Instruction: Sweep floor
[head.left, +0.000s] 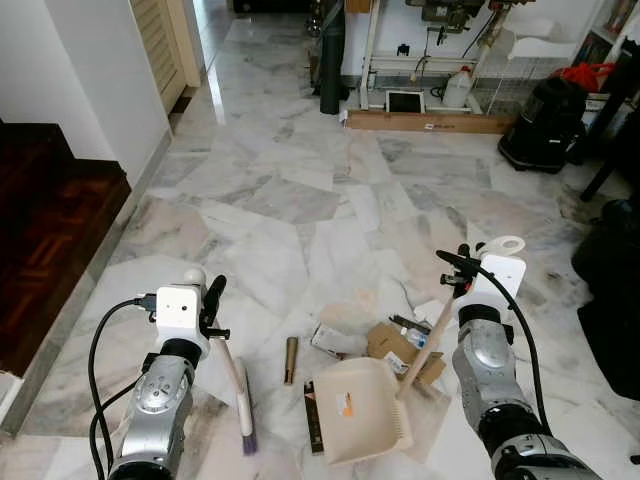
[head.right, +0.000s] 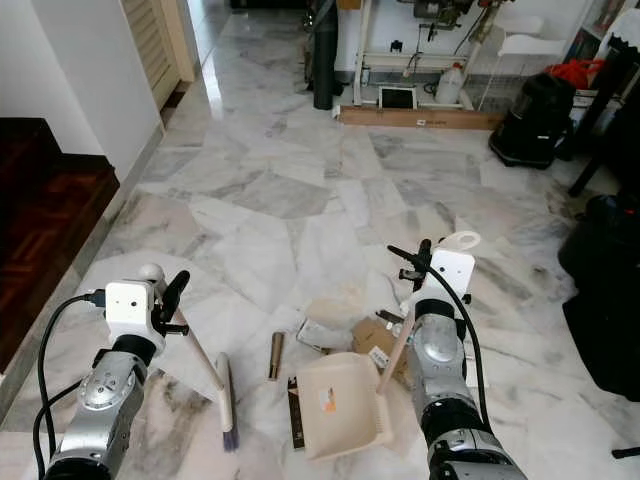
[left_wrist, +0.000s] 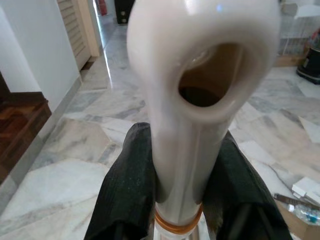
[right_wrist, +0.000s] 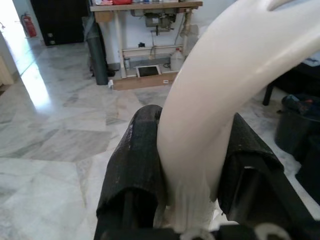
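the dustpan covers part of the cardboard scrap at its 1 o'clock and the edge of a dark flat strip at its 9 o'clock. print on the litter is too small to read. in the left wrist view the broom handle is cut off at 12 o'clock and hides the floor behind. the black bin at 3 o'clock runs off the frame.

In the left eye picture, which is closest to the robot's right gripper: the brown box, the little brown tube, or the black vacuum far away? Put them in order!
From the right gripper:
1. Brown box, on the floor just below it.
2. Little brown tube, farther toward the robot's left, near the brush.
3. Black vacuum, far across the room.
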